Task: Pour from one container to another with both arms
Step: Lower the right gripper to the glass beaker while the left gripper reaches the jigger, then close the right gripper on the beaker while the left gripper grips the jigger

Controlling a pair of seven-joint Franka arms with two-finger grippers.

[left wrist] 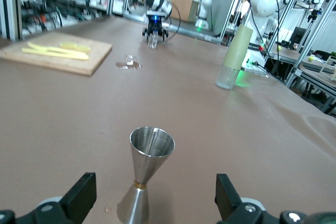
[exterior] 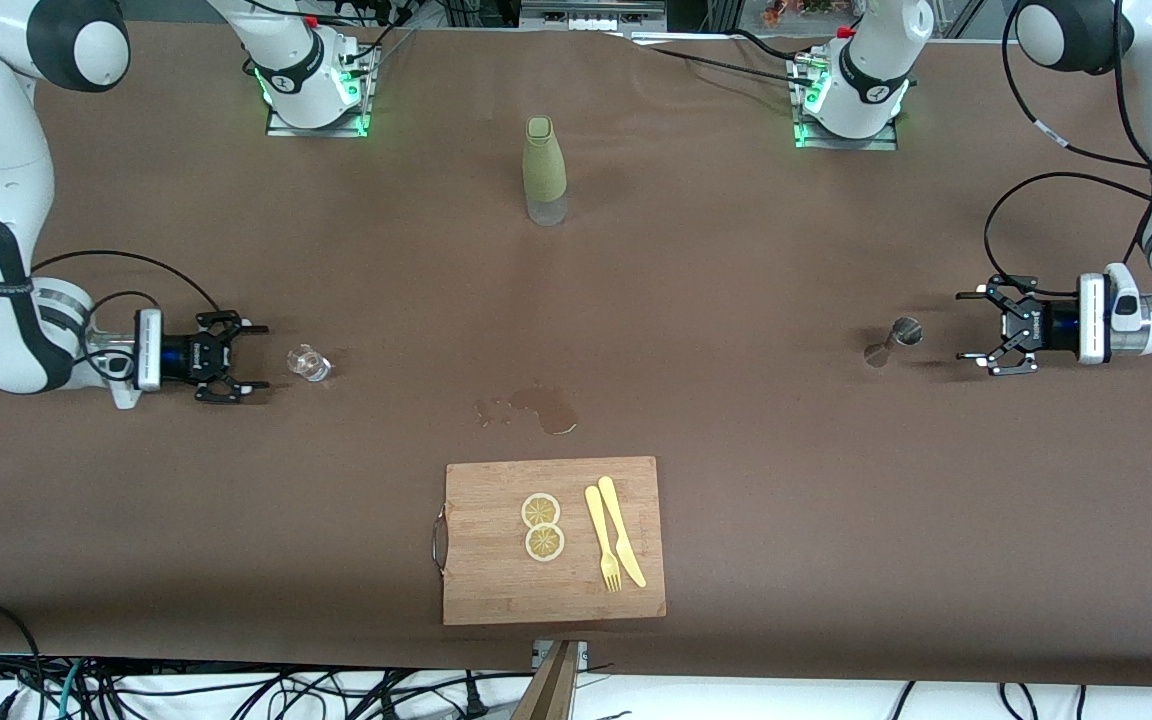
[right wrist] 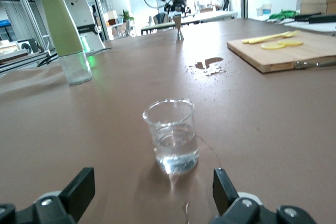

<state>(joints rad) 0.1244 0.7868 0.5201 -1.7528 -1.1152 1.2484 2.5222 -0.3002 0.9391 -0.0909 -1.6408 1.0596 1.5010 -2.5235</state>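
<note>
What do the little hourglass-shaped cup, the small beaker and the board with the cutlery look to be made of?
The hourglass-shaped cup looks like polished steel: silvery, reflective. The beaker seems to be clear glass or plastic; the liquid inside shows through. The board looks like light wood with visible grain and a metal handle. The pale yellow fork and knife are probably plastic.

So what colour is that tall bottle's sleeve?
Pale green over the clear bottle, shown best in the right wrist view.

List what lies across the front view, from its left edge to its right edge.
Right arm's open black tool → small clear glass beaker → tall green-sleeved bottle → silver metal jigger → left arm's open black tool.
</note>
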